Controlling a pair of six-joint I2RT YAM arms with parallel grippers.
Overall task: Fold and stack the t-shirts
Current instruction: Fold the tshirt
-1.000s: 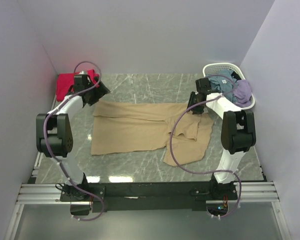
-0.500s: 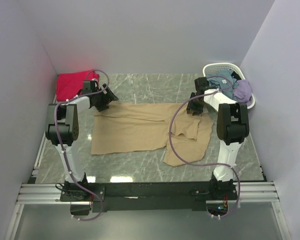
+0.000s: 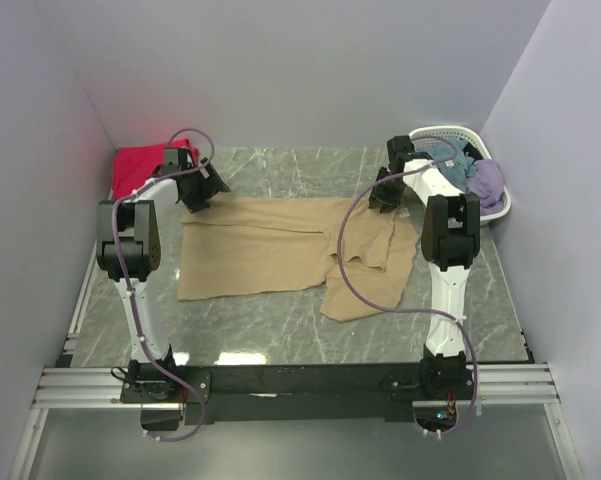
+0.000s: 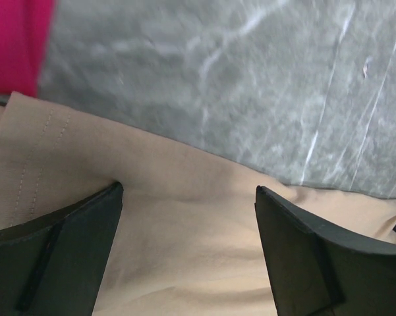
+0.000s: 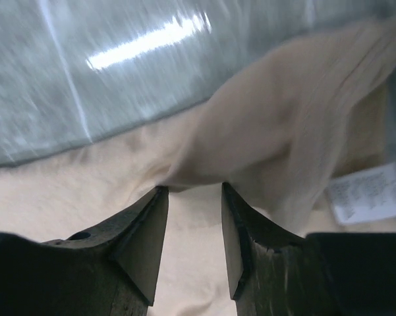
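The table (image 3: 280,330) carries the tan tee (image 3: 250,250), its far side already folded over toward me, with its long axis running left to right, across my two arms. Its far edge lies under both my hands and the rest of the cloth lies on the near side of them, toward my bases. I am drawing that far edge away from me. The red tee (image 3: 140,163) sits at the far left corner, apart from the tan one and nearer my left arm. The basket (image 3: 430,133) stands at the far right. My left gripper (image 3: 202,190) is at the far left corner of the tan tee, fingers wide apart with cloth flat between them. My right gripper (image 3: 383,195) is at the collar end, fingers drawn close on a raised fold beside the white label (image 5: 366,193).
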